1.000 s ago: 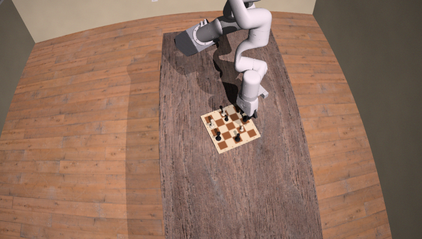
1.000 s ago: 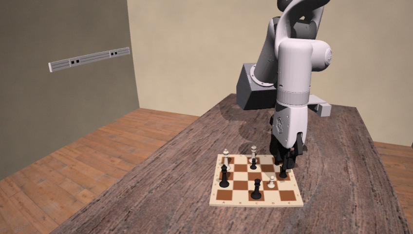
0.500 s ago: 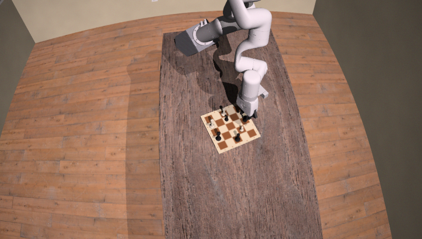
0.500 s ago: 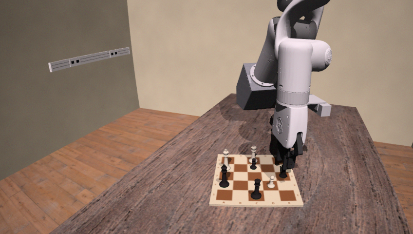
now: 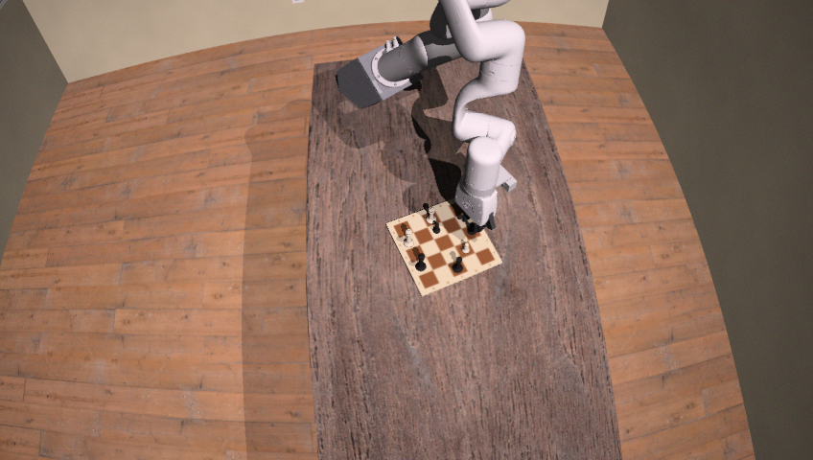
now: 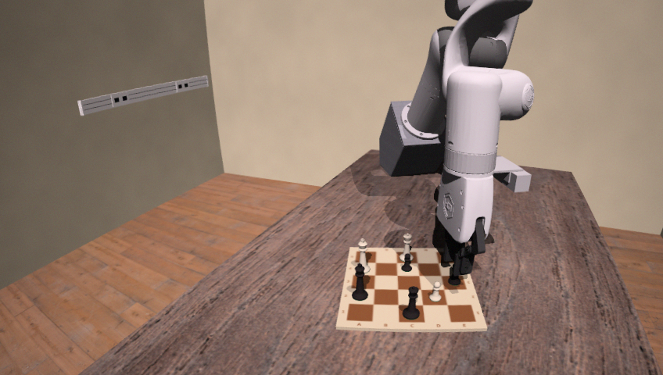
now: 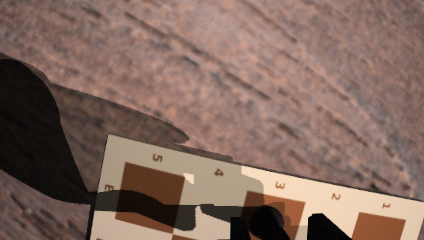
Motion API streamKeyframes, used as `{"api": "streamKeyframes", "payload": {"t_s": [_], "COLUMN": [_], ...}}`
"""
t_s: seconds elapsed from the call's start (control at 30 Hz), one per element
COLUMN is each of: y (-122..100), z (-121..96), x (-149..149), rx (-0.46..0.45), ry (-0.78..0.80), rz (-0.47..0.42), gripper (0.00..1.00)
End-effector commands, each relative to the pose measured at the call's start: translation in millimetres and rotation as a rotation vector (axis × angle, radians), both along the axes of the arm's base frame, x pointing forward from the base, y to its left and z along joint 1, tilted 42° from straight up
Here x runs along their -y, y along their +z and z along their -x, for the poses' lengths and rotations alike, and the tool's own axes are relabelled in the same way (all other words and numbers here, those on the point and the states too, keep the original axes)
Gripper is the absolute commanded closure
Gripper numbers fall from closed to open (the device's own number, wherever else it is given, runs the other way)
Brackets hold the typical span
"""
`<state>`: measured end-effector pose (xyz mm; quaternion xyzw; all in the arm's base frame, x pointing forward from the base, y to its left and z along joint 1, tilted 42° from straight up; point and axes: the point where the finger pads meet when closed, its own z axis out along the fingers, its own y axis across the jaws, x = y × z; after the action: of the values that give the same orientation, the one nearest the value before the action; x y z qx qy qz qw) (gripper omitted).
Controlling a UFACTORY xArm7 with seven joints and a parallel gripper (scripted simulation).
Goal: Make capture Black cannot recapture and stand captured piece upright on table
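The small chessboard (image 5: 425,290) (image 6: 409,327) (image 7: 116,150) lies on the table. A black pawn (image 5: 472,229) (image 6: 453,280) (image 7: 265,222) stands upright on square E3 at the board's right edge. My gripper (image 5: 475,224) (image 6: 459,271) (image 7: 280,231) is down over it, with its fingers on either side of the pawn; a gap shows beside the pawn's head. A white pawn (image 5: 465,246) (image 6: 435,292) stands upright on D2, diagonally beside it. The fingertips are partly cut off in the wrist view.
Other upright pieces: a black king (image 6: 411,304), a black queen (image 6: 360,283), a black pawn (image 6: 406,265), a white king (image 6: 406,242) and a white piece (image 6: 363,253) at the far left. The arm's grey base (image 6: 404,148) stands behind the board.
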<state>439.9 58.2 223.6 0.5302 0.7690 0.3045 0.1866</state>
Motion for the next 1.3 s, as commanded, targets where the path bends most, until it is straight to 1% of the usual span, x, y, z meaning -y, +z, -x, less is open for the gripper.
{"api": "streamKeyframes", "payload": {"t_s": [0.0,0.4,1.27], "y": [-4,-15,-15], "z": [-5,-15,-15], "x": [-2,-6,-6], "rx": [0.005,0.005,0.005], "ry": [0.000,0.000,0.000], "rz": [-0.002,-0.002,-0.002], "gripper": [0.61,0.61,0.61]}}
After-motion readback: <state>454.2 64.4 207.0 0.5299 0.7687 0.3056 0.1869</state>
